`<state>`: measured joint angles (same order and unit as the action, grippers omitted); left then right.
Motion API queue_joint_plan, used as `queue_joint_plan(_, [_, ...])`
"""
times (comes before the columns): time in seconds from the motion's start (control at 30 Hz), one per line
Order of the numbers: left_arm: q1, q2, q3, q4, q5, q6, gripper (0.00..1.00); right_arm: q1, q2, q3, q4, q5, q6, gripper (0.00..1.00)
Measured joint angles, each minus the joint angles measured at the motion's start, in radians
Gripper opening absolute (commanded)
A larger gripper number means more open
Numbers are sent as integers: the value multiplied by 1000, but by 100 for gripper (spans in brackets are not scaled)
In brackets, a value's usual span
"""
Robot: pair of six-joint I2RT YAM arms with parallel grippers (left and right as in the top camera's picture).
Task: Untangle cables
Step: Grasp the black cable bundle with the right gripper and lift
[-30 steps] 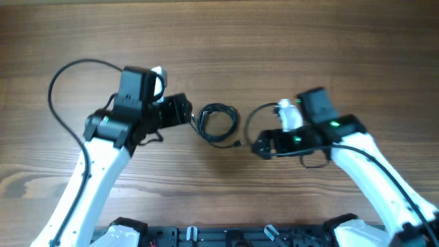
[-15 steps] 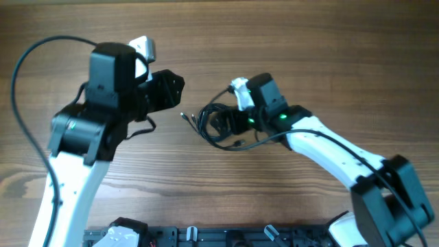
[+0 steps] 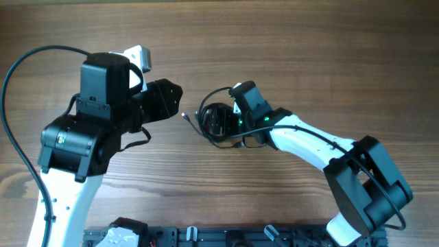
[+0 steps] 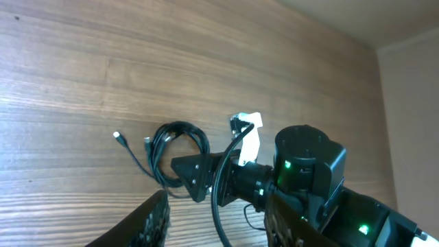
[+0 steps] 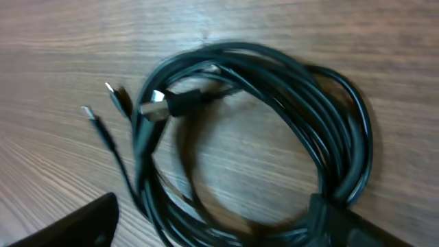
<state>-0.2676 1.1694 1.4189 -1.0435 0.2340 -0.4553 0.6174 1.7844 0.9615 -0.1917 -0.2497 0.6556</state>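
Right end effector [image 3: 219, 125] spread, now over the cables [image 5: 295, 75], left end effector [image 3: 175, 96] spread, pulled back from them

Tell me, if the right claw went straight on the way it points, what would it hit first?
Most likely the coil of cables. In its wrist view the right gripper stands open, and the loops lie directly ahead on the wooden table; how near they are is hard to judge.
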Motion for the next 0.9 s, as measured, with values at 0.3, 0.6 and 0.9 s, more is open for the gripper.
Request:
queue_joint_plan(0.3, [0, 0, 0, -20, 0, 0, 48, 0, 2, 3, -188, 23, 85, 73])
queue_joint_plan(0.6, [0, 0, 0, -28, 0, 0, 48, 0, 2, 3, -179, 34, 101, 61])
queue_joint_plan(0.9, [0, 0, 0, -43, 0, 0, 49, 0, 2, 2, -93, 145, 104, 46])
